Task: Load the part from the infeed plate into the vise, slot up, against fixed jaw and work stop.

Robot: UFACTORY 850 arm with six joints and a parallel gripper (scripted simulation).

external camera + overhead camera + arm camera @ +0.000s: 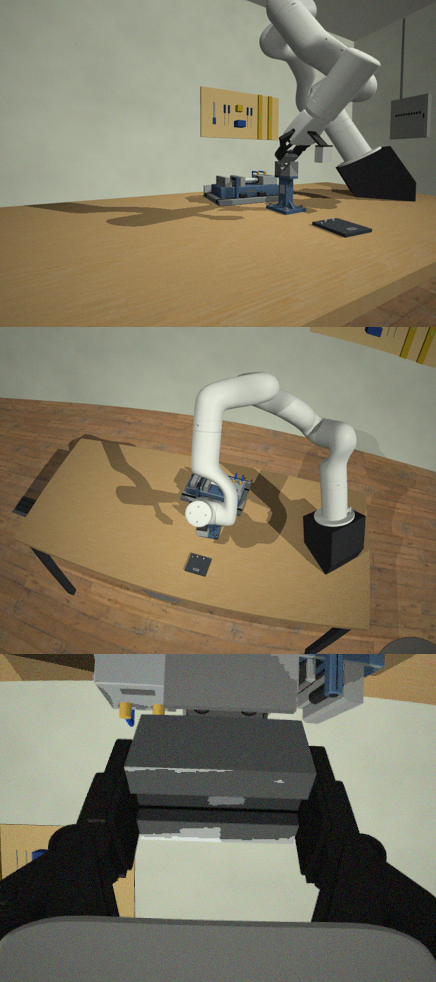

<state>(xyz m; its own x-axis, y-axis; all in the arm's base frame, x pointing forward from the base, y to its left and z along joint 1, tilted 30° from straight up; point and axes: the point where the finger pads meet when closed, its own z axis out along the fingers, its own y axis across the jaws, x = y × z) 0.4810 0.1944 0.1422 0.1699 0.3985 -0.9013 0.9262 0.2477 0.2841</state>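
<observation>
Vise [243, 188] sits left of and below the gripper [286, 154]. Gripper is clamped on the part [219, 769] by its ends, long axis crosswise between the fingers, right at the V-block [286, 170] top. Infeed plate [341, 226] lies lower right, bare.

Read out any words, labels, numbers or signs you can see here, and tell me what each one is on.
No text reads clearly in any view.
Infeed plate: a small pale label, too small to read.
Vise: dark marks on its blue side, too blurred to read.
Wall box: a row of dark marks, not readable as characters.
Part in the end effector: no markings visible.
</observation>
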